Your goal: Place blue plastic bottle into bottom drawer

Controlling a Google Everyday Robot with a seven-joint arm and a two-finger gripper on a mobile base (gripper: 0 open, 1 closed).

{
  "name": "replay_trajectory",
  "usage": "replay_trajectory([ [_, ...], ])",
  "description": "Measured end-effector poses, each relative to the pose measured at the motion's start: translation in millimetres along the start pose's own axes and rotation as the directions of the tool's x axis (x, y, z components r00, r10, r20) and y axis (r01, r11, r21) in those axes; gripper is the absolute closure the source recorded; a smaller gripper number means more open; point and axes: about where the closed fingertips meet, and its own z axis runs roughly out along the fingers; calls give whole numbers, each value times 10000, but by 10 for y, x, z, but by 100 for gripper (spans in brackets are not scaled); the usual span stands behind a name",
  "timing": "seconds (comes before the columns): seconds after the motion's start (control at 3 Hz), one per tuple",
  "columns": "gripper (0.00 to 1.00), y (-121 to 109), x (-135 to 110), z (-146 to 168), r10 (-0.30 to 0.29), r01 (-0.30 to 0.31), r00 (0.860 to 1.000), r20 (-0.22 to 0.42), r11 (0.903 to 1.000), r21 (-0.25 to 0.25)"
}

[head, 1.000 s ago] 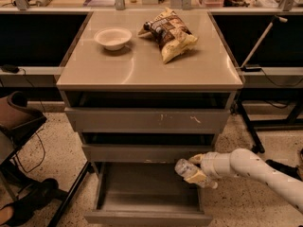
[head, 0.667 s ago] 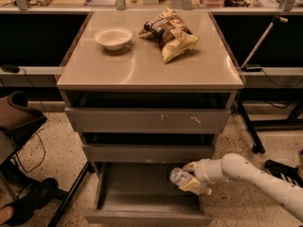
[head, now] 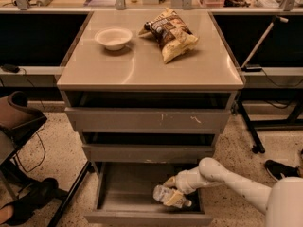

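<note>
The blue plastic bottle (head: pixel 164 194) is a small clear crinkled bottle lying on its side, low inside the open bottom drawer (head: pixel 124 193) at its right half. My gripper (head: pixel 173 197) reaches in from the right on a white arm (head: pixel 227 179) and is shut on the bottle, its yellowish fingers around the bottle's middle. The bottom drawer is pulled out, its grey front edge (head: pixel 147 218) near the lower frame edge. The two upper grey drawers are slightly ajar.
A white bowl (head: pixel 113 37) and a brown-and-yellow chip bag (head: pixel 172 33) sit on the cabinet top (head: pixel 142 65). A dark chair (head: pixel 16 122) and a shoe (head: pixel 28 200) are at left. A table leg (head: pixel 248 126) and a shoe (head: pixel 281 169) stand at right.
My gripper with the bottle has moved left and down, from just above the drawer's right edge to inside the open bottom drawer.
</note>
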Motion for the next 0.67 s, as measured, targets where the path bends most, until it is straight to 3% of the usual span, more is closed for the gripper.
replay_trajectory([
  [0.33, 100, 54, 10, 424, -54, 76, 9996, 276, 9965, -830],
  [0.67, 81, 50, 14, 461, -42, 68, 9996, 292, 9961, -877],
])
